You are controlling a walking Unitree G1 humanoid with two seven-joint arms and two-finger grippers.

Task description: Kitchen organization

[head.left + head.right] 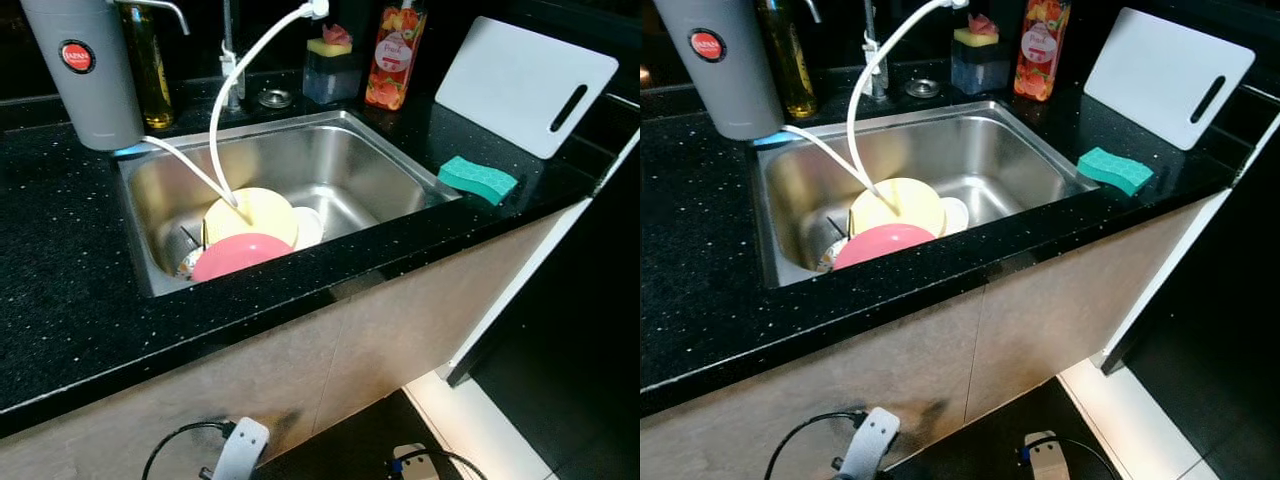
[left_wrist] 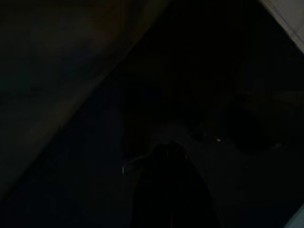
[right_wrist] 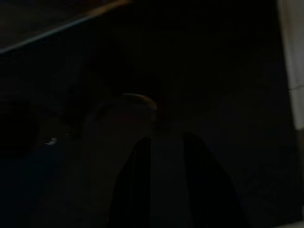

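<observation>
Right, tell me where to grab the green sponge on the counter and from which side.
Grip the green sponge across its short width, on the two long side faces, coming straight down from above. It lies flat on the black counter just right of the sink, with bare counter around it, so the fingers probably have room on both sides. Its soft body should give under a light squeeze.

We see a steel sink [image 1: 360, 160] set into the black speckled counter [image 1: 60, 290]. In its near left corner a yellow plate [image 1: 255, 212] leans tilted, a pink plate [image 1: 240, 255] overlaps it in front, and a white dish [image 1: 308, 226] lies just beside them.
</observation>
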